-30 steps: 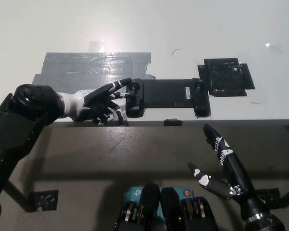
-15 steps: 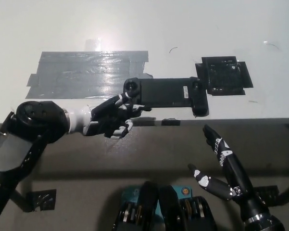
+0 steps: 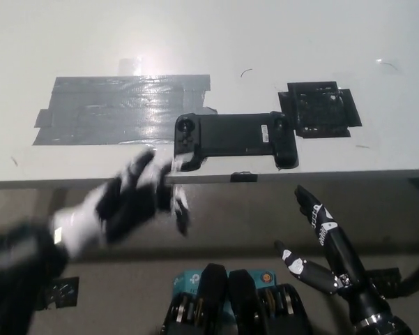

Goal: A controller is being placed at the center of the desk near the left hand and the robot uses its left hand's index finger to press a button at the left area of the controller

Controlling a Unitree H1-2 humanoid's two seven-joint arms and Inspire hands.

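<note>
You see one black controller [image 3: 235, 138] lying flat on the white desk [image 3: 195, 42], close to the desk's near edge. Two dark taped patches mark the desk: one wide grey tape patch [image 3: 118, 110] at the controller's 10 o'clock, touching its upper left corner, and one square black patch [image 3: 319, 109] at its 2 o'clock, just beside its right end. One small black tab [image 3: 242, 176] sits on the desk edge at the controller's 6 o'clock. Your left hand [image 3: 129, 199] is motion-blurred at the controller's 7 o'clock, off the desk, clear of the controller, fingers spread apart. Your right hand [image 3: 319, 244] hangs at 5 o'clock, fingers apart, holding nothing.
</note>
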